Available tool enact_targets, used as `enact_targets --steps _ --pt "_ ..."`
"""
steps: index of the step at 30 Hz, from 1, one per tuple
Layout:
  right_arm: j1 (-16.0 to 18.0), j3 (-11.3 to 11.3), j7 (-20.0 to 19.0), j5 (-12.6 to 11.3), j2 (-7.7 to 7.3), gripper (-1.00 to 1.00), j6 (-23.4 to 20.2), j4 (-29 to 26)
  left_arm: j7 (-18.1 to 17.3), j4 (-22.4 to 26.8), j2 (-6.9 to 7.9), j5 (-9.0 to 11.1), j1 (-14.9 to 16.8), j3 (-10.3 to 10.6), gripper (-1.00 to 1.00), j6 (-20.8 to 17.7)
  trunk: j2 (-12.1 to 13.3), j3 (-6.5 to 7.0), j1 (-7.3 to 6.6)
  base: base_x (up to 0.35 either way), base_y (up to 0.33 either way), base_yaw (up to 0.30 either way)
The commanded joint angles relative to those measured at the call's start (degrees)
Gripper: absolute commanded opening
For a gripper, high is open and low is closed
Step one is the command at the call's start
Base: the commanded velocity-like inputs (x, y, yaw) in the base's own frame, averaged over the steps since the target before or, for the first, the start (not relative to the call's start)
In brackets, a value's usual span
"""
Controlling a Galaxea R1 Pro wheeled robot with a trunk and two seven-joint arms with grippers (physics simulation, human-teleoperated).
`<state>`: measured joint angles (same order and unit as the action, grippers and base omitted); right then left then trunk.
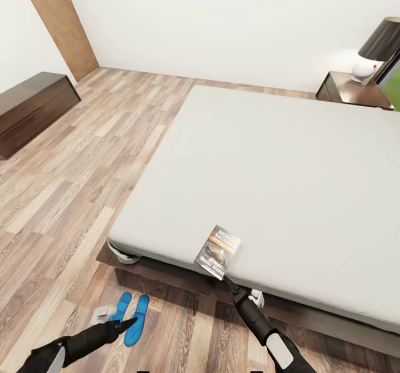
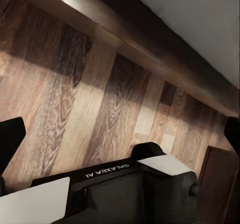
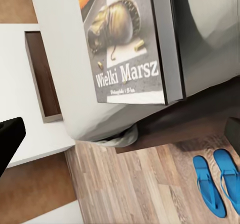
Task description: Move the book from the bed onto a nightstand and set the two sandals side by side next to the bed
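currently, from the head camera, a large grey mattress on a low dark wooden bed (image 1: 166, 270) takes up most of a room with a wood-plank floor (image 1: 66, 184). the book (image 1: 218, 251), a thick dark volume, lies at the near edge of the mattress with one corner hanging past the edge. the right tool (image 1: 229, 282) reaches up to that overhanging corner and looks to be touching or pinching it; whether it has a real hold cannot be told from here. from the right wrist camera, the cover reads "wielki marsz", and the tool's two dark fingers (image 3: 9, 140) stand wide at the picture's sides.

the two sandals (image 1: 131, 314), bright blue and flat, lie side by side on the floor just beside the near corner of the bed. the left tool (image 1: 129, 323) hovers over them, and its state cannot be told. a nightstand (image 1: 347, 90) with a white lamp (image 1: 368, 67) sits at the far side of the bed, well apart from the book. a long dark bench (image 1: 30, 109) stands against the left wall.

the book looks thick and stiff, with a smooth cover that could slip. taking it by the overhanging edge, near the spine, seems safest; a corner pinch may let it twist.
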<state>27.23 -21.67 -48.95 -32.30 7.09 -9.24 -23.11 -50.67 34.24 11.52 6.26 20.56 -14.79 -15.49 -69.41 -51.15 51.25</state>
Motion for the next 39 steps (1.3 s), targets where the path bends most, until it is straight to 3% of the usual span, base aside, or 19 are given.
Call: enact_targets --steps 1,6,34,39 --pt "0.02 -0.21 -0.18 -0.4 0.03 1.0 -0.6 -0.01 -1.21 0.31 0.0 0.32 0.05 -0.09 1.0 -1.18 -0.44 -0.22 0.23 0.0 0.0 0.0" --pt "0.02 -0.21 -0.18 -0.4 0.03 1.0 -0.6 -0.01 -4.74 0.62 -0.37 0.27 0.04 0.09 1.0 -2.65 -2.44 -1.12 1.32 0.0 0.0 0.0" --pt "0.02 -0.21 -0.18 -0.4 0.03 1.0 -0.6 -0.01 -4.78 -0.67 -0.44 0.33 0.01 0.1 1.0 -2.35 -13.67 -6.14 7.47 0.0 0.0 0.0" --pt "0.02 -0.21 -0.18 -0.4 0.03 1.0 -0.6 -0.01 -4.78 -0.67 -0.44 0.33 -0.05 0.07 1.0 -2.35 -13.67 -6.14 7.47 0.0 0.0 0.0"
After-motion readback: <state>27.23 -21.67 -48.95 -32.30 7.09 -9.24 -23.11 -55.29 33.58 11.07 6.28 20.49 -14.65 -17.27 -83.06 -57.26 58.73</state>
